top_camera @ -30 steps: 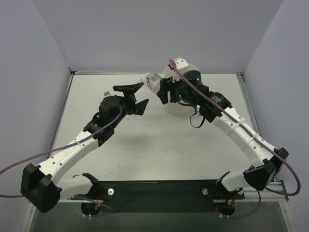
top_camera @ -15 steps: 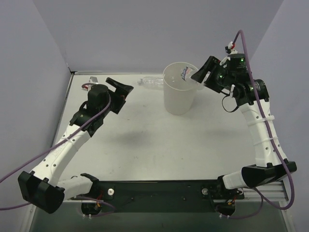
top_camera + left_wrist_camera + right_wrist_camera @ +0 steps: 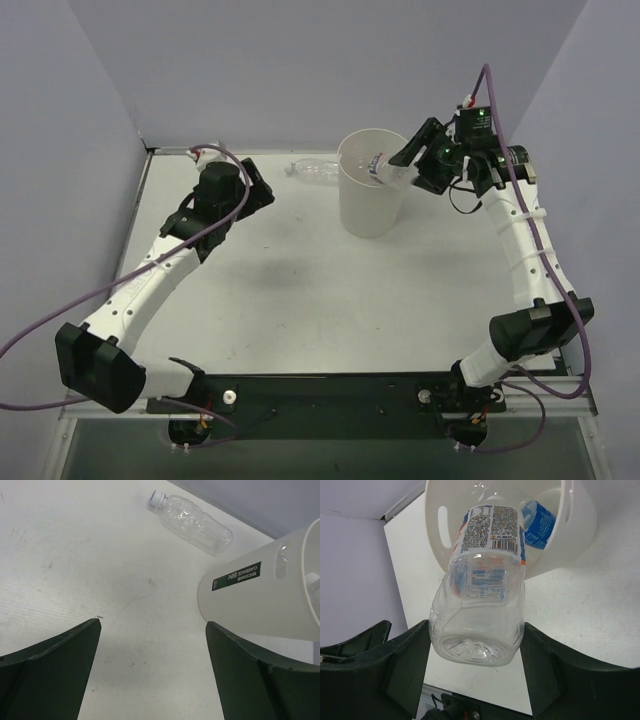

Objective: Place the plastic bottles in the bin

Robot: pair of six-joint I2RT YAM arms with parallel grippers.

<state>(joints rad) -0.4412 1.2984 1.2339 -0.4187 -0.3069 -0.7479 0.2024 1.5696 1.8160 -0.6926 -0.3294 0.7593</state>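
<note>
The off-white bin (image 3: 370, 212) stands upright at the back middle of the table. My right gripper (image 3: 397, 160) is at its right rim, shut on the bottle with the white-red-blue label (image 3: 379, 165). In the right wrist view this bottle (image 3: 487, 555) is held by its base between my fingers (image 3: 410, 655), neck pointing into the bin (image 3: 580, 525). The blue-label bottle (image 3: 539, 524) lies inside the bin. The unlabelled bottle (image 3: 318, 170) lies on the table behind and left of the bin; the left wrist view shows it (image 3: 192, 522) too. My left gripper (image 3: 258, 185) is open and empty, left of the bin (image 3: 260, 600).
Grey walls close the table on the left, back and right. A black rail (image 3: 330, 392) with both arm bases runs along the near edge. Bare table (image 3: 320, 290) lies between the arms.
My right arm carried the labelled bottle from the bin's left side over to its right rim and tipped it into the mouth. My left arm drew back to the far left.
</note>
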